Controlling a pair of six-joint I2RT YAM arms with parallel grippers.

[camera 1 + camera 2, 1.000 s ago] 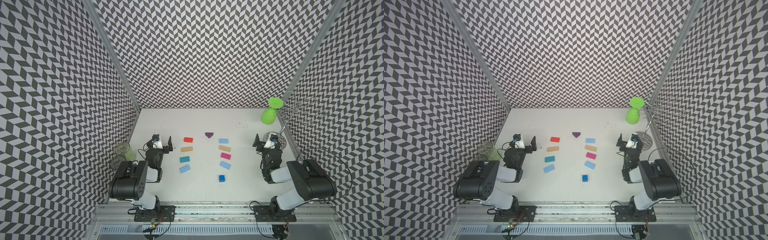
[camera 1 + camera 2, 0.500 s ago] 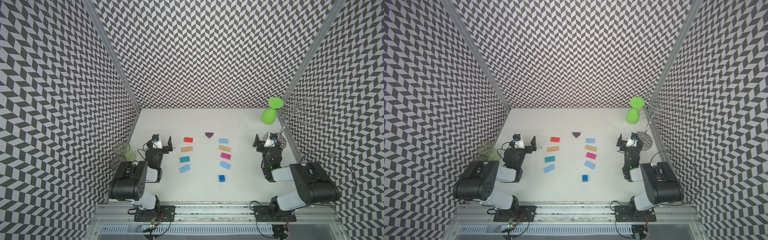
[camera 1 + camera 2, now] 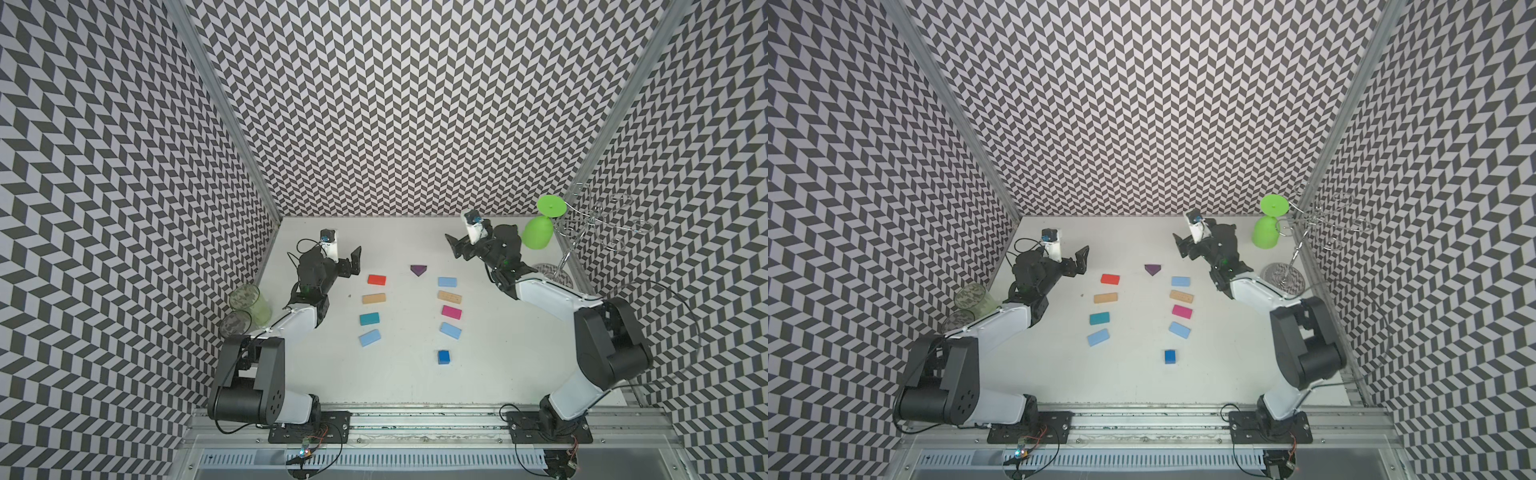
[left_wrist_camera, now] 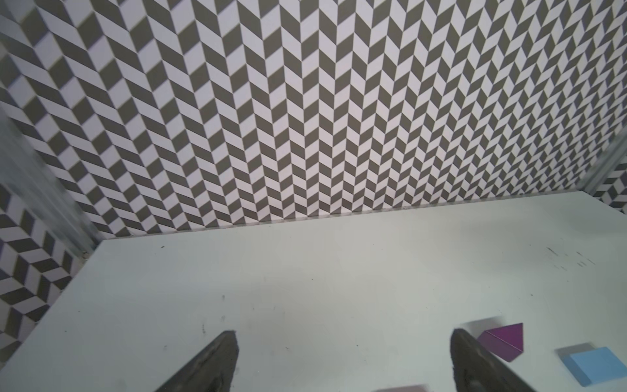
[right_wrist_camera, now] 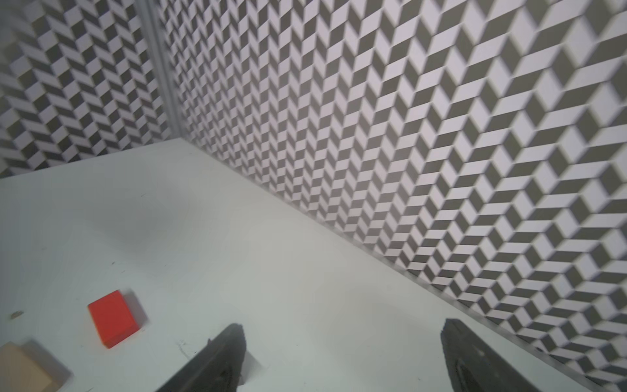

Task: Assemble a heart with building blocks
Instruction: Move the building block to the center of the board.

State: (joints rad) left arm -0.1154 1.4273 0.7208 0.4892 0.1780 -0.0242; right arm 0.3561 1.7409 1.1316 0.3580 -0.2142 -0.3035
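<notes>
The building blocks lie apart on the white table in two nearly straight columns; no heart shape is in view. Left column: red (image 3: pixel 376 279), tan (image 3: pixel 373 298), teal (image 3: pixel 369 318), light blue (image 3: pixel 369 337). Right column: light blue (image 3: pixel 447 282), tan (image 3: pixel 449 296), magenta (image 3: pixel 451 311), light blue (image 3: pixel 450 331). A purple triangle (image 3: pixel 418 270) lies between the far ends, a blue cube (image 3: pixel 444 356) nearest the arms' bases. My left gripper (image 3: pixel 354 261) hangs open and empty left of the red block. My right gripper (image 3: pixel 455 246) is open and empty beyond the right column.
An upside-down green goblet (image 3: pixel 538 232) hangs on a wire rack (image 3: pixel 590 224) at the far right, just behind my right wrist. Two clear tumblers (image 3: pixel 249 297) stand by the left wall beside my left arm. Patterned walls close three sides.
My right arm has stretched out, carrying its gripper left and toward the back wall. My left gripper has moved a little farther from its base. No block has moved.
</notes>
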